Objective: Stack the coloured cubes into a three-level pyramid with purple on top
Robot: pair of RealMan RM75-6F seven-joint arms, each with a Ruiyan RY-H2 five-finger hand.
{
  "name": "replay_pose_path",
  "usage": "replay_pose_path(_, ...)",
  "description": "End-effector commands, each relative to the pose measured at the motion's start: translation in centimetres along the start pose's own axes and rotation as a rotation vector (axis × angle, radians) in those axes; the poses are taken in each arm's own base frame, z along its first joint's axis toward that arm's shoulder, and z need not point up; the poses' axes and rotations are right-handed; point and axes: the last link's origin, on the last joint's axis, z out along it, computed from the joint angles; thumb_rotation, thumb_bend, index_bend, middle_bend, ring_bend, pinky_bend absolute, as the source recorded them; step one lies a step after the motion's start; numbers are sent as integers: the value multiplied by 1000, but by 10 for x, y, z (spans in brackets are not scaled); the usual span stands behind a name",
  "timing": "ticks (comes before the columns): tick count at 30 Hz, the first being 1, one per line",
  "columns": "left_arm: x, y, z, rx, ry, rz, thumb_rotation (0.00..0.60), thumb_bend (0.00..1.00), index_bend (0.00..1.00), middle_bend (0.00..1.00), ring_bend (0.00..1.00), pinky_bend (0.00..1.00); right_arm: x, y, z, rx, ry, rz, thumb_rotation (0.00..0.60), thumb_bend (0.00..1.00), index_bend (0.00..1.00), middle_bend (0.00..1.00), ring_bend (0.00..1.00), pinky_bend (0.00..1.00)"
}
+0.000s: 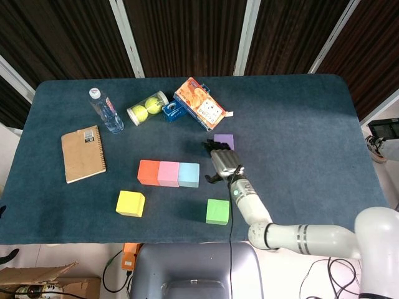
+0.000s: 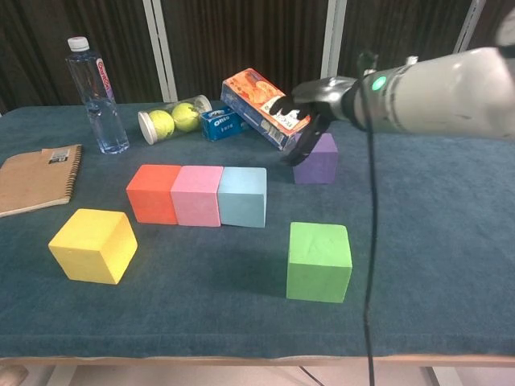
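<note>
Base row set: orange cube (image 2: 153, 194), pink cube (image 2: 198, 195), blue cube (image 2: 243, 197) touching in line. My right robot hand (image 2: 310, 100) hovers empty, fingers spread, over purple cube (image 2: 317, 158) on counter (image 2: 418, 241); it goes last.

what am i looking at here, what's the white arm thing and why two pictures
It is a two-armed robot at a table, seen through its own two cameras: the head view looks down from above, the chest view looks across the table from low in front. Only fingertips of the left hand show, at the left edge of the head view, but the right arm shows clearly. Its robot hand hangs over the purple cube, holding nothing. On the blue cloth an orange cube, pink cube and blue cube sit in a touching row, with a yellow cube and green cube apart. Behind lie a notebook, bottle, tennis balls and a snack box.
</note>
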Motion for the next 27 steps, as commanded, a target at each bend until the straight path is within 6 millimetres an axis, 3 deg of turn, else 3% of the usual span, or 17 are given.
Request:
replay_pose_path(1, 0, 23, -2, -121, -41, -55, 600, 84, 48, 0, 0, 85, 22, 65, -59, -17, 124, -48, 600, 240, 0, 0, 0, 0)
replay_pose_path(6, 1, 55, 8, -261, -71, -85, 600, 98, 48, 0, 0, 85, 16, 118, -108, -30, 178, -110, 600, 241, 0, 0, 0, 0)
replay_pose_path(13, 11, 102, 49, -338, -76, -153, 600, 128, 114, 0, 0, 67, -11, 179, -168, -33, 228, -134, 600, 241, 0, 0, 0, 0)
replay_pose_path(20, 2, 141, 79, -373, -200, -180, 600, 188, 153, 0, 0, 65, -25, 211, -202, -32, 312, -103, 600, 241, 0, 0, 0, 0)
replay_pose_path(27, -10, 166, 94, -372, -233, -116, 600, 177, 154, 0, 0, 66, -26, 225, -216, -9, 382, -35, 600, 241, 0, 0, 0, 0)
